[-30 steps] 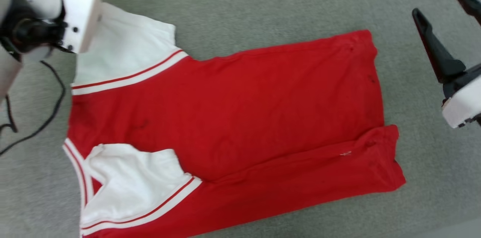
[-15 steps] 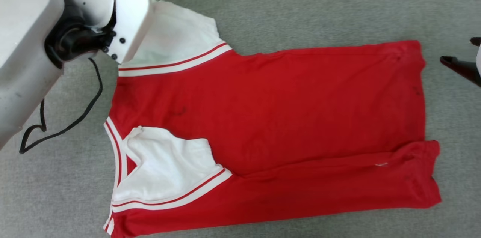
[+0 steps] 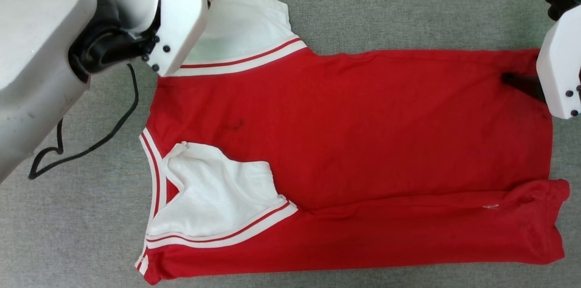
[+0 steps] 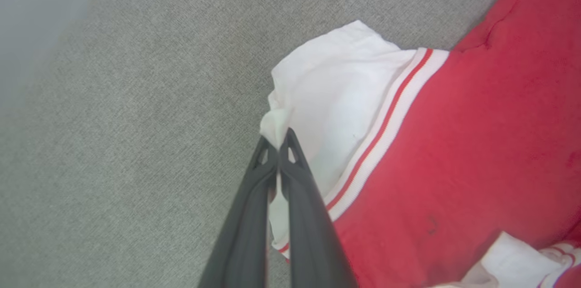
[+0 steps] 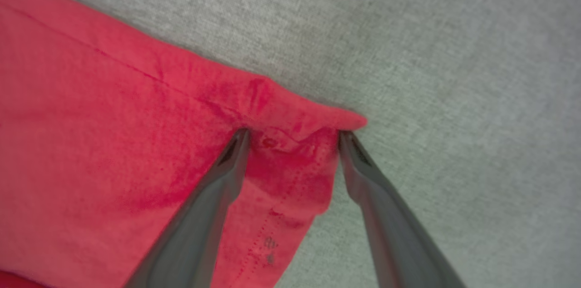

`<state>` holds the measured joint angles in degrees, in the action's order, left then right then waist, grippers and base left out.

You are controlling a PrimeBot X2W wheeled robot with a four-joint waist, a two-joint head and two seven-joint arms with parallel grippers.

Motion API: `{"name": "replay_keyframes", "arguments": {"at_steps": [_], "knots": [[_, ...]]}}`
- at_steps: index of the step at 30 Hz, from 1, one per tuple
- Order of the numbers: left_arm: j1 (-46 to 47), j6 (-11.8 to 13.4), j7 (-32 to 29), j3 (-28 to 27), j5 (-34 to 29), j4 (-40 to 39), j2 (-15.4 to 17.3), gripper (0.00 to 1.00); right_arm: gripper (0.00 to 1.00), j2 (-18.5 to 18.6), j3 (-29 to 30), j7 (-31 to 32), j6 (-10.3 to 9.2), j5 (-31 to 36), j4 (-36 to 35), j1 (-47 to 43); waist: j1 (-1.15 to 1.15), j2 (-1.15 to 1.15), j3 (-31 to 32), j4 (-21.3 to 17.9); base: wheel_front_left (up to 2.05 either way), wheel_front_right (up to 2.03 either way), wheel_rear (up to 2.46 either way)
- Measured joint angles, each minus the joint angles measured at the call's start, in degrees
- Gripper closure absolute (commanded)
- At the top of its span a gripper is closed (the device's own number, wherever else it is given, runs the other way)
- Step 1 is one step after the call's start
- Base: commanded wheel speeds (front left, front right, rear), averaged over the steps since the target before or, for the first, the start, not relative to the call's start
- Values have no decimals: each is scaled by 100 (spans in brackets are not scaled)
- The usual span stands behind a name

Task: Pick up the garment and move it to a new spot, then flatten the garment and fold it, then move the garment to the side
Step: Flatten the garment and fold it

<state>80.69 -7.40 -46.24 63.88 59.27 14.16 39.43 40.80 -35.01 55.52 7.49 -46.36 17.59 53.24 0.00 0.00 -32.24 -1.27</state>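
1. Head view: the garment (image 3: 354, 142) lies flat across the grey carpet (image 3: 408, 2), with the neck end toward 9 o'clock and the hem toward 3 o'clock. The long edge at 6 o'clock is folded in, and one white sleeve (image 3: 218, 192) is tucked over the red. Your left arm (image 3: 41, 52) covers part of the far sleeve (image 3: 245, 20) at 11 o'clock. Your right arm (image 3: 558, 70) sits over the hem corner at 2 o'clock. A loose black cable (image 3: 91, 142) trails at 9 o'clock, near the collar. The step in hand looks like folding the 12 o'clock edge inward.

2. Left wrist view: your left gripper (image 4: 278, 140) is clenched on the outer edge of that far sleeve, with a small bunch of white cloth pinched at the tips. The bite is thin, so pull gently or it may slip.

3. Right wrist view: your right gripper (image 5: 292, 136) is spread wide and grasps nothing. It straddles the red hem corner, one tip on the cloth and the other at its very edge. Settle lower and close fully on the corner, taking every layer, before you lift. Then raise both hands together, keep them low, and carry the edge toward 6 o'clock in parallel so the crease runs straight. Keep the sleeve clear of the cable.
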Motion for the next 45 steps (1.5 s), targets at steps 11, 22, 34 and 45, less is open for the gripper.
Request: {"name": "replay_keyframes", "arguments": {"at_steps": [11, 22, 34, 45], "knots": [[-495, 0, 636, 108, 375, 20, 354, 100, 100, 316, -834, -1541, 2, -538, -87, 18, 0, 0, 755, -133, 0, 0, 0], [-1578, 230, 1168, 231, 564, -1022, 1096, 100, 100, 795, -1421, -2486, 2, -862, -275, -633, 0, 0, 1615, -104, 0, 0, 0], [-3597, 898, 1678, 745, 912, -2118, 1804, 100, 100, 1110, -1874, -3133, 2, -1169, -405, -1869, 0, 0, 2244, -25, 0, 0, 0], [-4387, 971, 2000, 853, 976, -1710, 1472, 100, 100, 765, -2030, -3329, 2, -1051, -20, -2220, 0, 0, 2033, -67, 0, 0, 0]]}}
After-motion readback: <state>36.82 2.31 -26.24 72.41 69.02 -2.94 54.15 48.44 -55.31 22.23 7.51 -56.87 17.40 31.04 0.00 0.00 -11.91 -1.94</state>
